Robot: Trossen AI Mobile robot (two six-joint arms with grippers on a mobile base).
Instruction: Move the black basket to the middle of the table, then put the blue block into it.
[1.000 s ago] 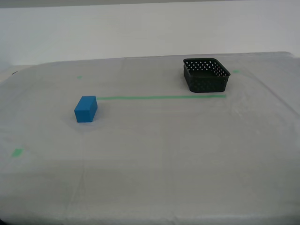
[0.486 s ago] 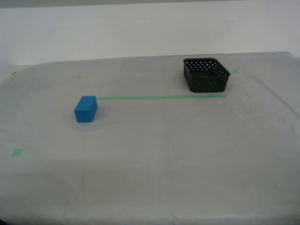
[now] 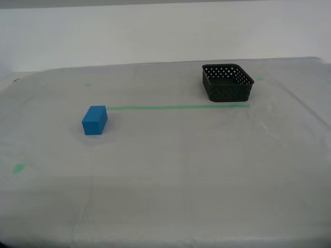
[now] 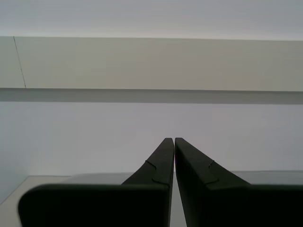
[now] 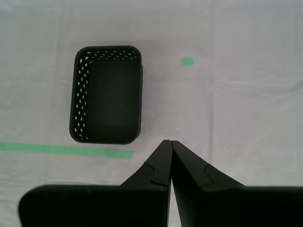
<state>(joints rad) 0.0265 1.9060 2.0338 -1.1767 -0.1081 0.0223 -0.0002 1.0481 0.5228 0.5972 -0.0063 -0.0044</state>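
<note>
A bare lab or test room, it seems. The cloth-covered table (image 3: 170, 181) carries green tape marks (image 3: 178, 107). A plain white wall (image 3: 155, 31) stands behind.

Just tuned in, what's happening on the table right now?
Nothing is held yet. The black basket sits empty at the far end of the green tape line, toward the exterior view's right; the blue block rests at the line's other end. My first gripper hovers shut above the table beside the basket. My second gripper, shut, faces a wall.

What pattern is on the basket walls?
Rows of small round holes through the black basket walls, clearest in the first wrist view.
</note>
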